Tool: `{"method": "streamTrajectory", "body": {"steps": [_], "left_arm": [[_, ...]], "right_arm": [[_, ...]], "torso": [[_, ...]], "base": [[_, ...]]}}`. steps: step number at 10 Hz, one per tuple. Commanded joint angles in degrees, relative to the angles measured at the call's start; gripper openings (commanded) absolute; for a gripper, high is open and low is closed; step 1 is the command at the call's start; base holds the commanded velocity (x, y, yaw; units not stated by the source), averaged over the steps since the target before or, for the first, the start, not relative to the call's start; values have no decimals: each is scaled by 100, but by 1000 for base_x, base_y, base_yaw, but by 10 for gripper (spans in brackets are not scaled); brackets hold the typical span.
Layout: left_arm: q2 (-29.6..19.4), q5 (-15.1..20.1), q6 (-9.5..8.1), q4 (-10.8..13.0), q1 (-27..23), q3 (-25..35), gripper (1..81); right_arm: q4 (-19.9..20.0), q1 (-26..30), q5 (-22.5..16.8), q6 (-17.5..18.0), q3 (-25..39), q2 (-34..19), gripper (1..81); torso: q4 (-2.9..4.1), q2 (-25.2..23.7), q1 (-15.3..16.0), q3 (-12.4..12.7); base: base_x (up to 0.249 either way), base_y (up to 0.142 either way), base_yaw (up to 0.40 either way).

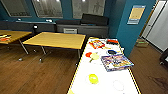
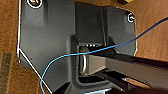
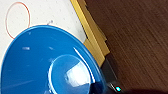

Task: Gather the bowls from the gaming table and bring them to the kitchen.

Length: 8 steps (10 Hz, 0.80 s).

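Right wrist view puts a blue bowl (image 3: 47, 62) close under my right arm, large and glossy, over the white tabletop (image 3: 50, 12) beside its yellow edging (image 3: 87, 32), with a thin red ring (image 3: 17, 20) lying flat just past it. I cannot tell whether my right tool is pinching that bowl or merely hovering at it, nor whether it is spread or pressed together; the same goes for my left tool, whose camera looks past a blue cable (image 2: 62, 58) at wooden floor (image 2: 10, 25). From the head view, a yellow-green bowl (image 1: 93, 78) sits nearest on the tabletop (image 1: 105, 85), then a game box (image 1: 116, 62), then a pale yellow bowl (image 1: 95, 56) touching a red-orange one (image 1: 88, 54), with another blue bowl (image 1: 111, 52) beside them, and more boxes (image 1: 97, 44) at the far end. I judge these bowls light, stiff and slick, so the rim is the place to grip, one wall between the fingers.
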Motion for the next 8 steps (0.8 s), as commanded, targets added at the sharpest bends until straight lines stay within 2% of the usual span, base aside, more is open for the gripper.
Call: {"method": "streamTrajectory", "body": {"steps": [1, 3, 5, 8], "left_arm": [[-477, 351, 7, -34, -160, 767, 811], [-943, 360, -2, -34, -213, 1462, 811], [-1556, 369, -11, -43, -328, 2381, 811], [-2364, 352, -19, -60, -477, 3470, 811]], "right_arm": [[-175, -779, 671, -714, 784, -943, 10], [-184, -1315, 965, -891, 926, -1200, 10], [-183, -1860, 1473, -1031, 821, -1208, 10], [-640, -2423, 1780, -1093, 673, -667, 10]], "torso": [[0, 0, 2, 0], [0, 0, 2, 0], [0, 0, 0, 0], [0, 0, 0, 2]], "base": [[0, 0, 0], [0, 0, 0], [0, 0, 0], [0, 0, 0]]}}
